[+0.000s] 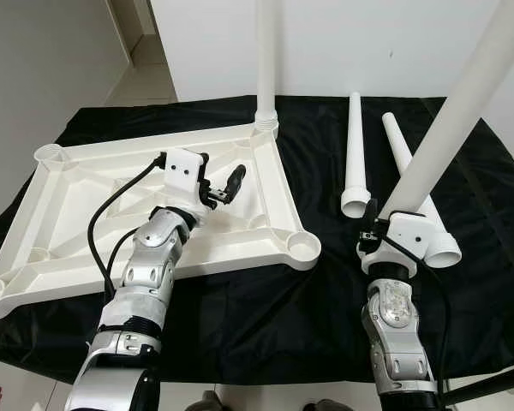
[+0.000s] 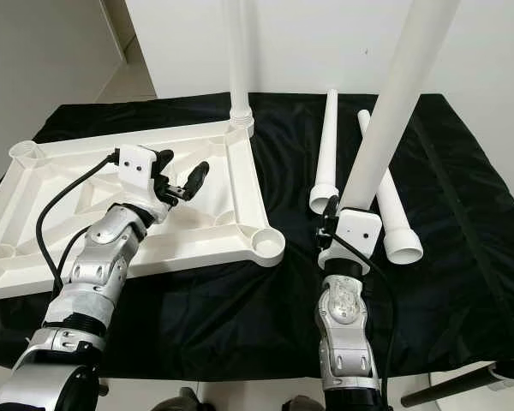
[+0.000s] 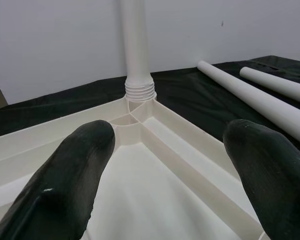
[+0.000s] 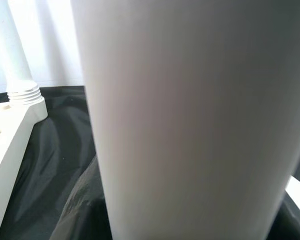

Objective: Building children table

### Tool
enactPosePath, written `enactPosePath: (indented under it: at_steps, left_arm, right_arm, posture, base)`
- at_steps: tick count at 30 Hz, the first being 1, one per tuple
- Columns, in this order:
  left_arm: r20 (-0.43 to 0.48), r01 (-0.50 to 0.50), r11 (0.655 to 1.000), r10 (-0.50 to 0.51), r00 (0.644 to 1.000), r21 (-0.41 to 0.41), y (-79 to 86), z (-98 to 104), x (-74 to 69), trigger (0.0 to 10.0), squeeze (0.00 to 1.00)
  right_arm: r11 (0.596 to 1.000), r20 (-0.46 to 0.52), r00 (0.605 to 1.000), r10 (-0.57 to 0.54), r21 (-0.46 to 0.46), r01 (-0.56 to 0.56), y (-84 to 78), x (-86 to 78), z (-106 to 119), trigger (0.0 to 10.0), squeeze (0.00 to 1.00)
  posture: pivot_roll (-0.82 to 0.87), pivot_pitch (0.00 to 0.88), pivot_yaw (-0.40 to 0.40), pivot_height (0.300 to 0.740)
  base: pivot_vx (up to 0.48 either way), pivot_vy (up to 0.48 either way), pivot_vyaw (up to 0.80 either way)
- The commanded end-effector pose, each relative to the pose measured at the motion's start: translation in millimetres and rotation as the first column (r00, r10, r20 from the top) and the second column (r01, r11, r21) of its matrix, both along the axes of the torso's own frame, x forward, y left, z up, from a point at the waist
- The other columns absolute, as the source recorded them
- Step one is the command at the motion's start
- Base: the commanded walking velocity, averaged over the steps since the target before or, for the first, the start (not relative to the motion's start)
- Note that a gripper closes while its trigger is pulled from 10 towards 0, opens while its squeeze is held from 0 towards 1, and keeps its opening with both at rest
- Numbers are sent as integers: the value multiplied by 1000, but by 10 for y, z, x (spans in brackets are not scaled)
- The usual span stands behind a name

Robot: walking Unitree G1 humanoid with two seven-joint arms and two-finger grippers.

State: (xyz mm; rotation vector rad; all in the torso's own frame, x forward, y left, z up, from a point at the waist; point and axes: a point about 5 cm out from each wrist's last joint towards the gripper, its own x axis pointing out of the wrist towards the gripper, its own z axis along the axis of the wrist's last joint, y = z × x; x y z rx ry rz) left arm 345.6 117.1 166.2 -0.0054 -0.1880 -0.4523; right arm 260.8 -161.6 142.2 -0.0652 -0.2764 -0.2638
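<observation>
Tabletop (image 1: pixel 154 205), white and turned underside up, lies on the black cloth (image 1: pixel 265 317) covering the bench, seen from the head cameras. One leg (image 1: pixel 265 60) stands upright in its far right corner socket. The left gripper (image 1: pixel 227 187) hovers over the ribbed underside, fingers spread and empty. The right gripper (image 1: pixel 368 224) is clenched around a second leg (image 1: pixel 454 111), held tilted up off the cloth just right of the near corner socket (image 1: pixel 304 248). Two more legs (image 1: pixel 355 154) lie side by side on the cloth behind it.

From the left wrist, both black fingers (image 3: pixel 65 185) are apart, framing the threaded base of the standing leg (image 3: pixel 139 90).

From the right wrist, the gripped leg (image 4: pixel 190 115) looms close, with the standing leg (image 4: pixel 15 55) beyond.
</observation>
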Motion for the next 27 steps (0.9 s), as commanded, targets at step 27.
enactPosePath:
  at_steps: [27]
  left_arm:
    - [-17, -50, 996, 49, 999, -70, -37, -126, -47, 10000, 0]
  right_arm:
    - [993, -22, 995, 102, -58, -103, -3, 35, 23, 10000, 0]
  posture:
    - [8, 0, -45, 740]
  base:
    - [0, 0, 0]
